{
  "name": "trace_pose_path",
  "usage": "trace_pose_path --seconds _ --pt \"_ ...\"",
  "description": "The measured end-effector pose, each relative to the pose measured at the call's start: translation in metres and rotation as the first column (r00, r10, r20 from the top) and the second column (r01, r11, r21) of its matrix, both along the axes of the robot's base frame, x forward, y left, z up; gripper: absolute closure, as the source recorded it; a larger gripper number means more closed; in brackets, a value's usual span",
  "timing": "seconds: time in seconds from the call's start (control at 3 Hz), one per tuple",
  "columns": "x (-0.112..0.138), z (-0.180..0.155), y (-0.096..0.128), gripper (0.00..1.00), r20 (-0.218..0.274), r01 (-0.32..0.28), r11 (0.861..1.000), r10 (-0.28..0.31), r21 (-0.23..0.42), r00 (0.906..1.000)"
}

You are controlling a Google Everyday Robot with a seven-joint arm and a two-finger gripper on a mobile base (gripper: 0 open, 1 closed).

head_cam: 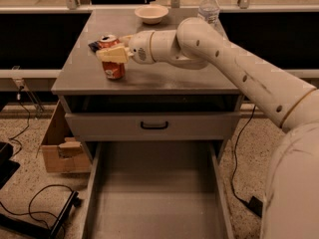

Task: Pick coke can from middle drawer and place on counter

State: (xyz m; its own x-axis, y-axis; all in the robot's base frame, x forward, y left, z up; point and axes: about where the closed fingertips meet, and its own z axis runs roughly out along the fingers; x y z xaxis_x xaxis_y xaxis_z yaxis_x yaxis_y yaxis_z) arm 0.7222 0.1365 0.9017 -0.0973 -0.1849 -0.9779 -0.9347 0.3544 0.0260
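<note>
Nearest the camera, the middle drawer (154,198) stood pulled out, its flat grey floor showing. Above it sat a shut drawer front (199,126) with a black handle (154,126). On the counter (169,76), near its left front part, the coke can (114,71) stood upright, with the gripper (107,52) opening around its upper half from the right. Farther back stood a bowl (151,14) and a water bottle (209,6).

The gripper (101,49) is releasing the upright coke can (114,70) standing on the counter (169,76).
</note>
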Motion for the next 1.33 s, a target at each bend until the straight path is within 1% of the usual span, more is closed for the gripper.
trace_pose_path --seconds 0.33,0.67,1.0,1.33 --pt "-0.001 0.000 0.003 0.12 -0.001 -0.004 1.000 0.004 0.000 1.0000" --pt "0.003 0.008 0.002 0.00 0.003 -0.019 1.000 0.019 -0.014 0.9998" --pt "0.014 0.038 -0.013 0.00 0.033 -0.039 0.997 0.041 -0.062 0.9986" --pt "0.011 0.075 -0.053 0.00 0.035 -0.033 0.987 0.039 -0.155 0.9986"
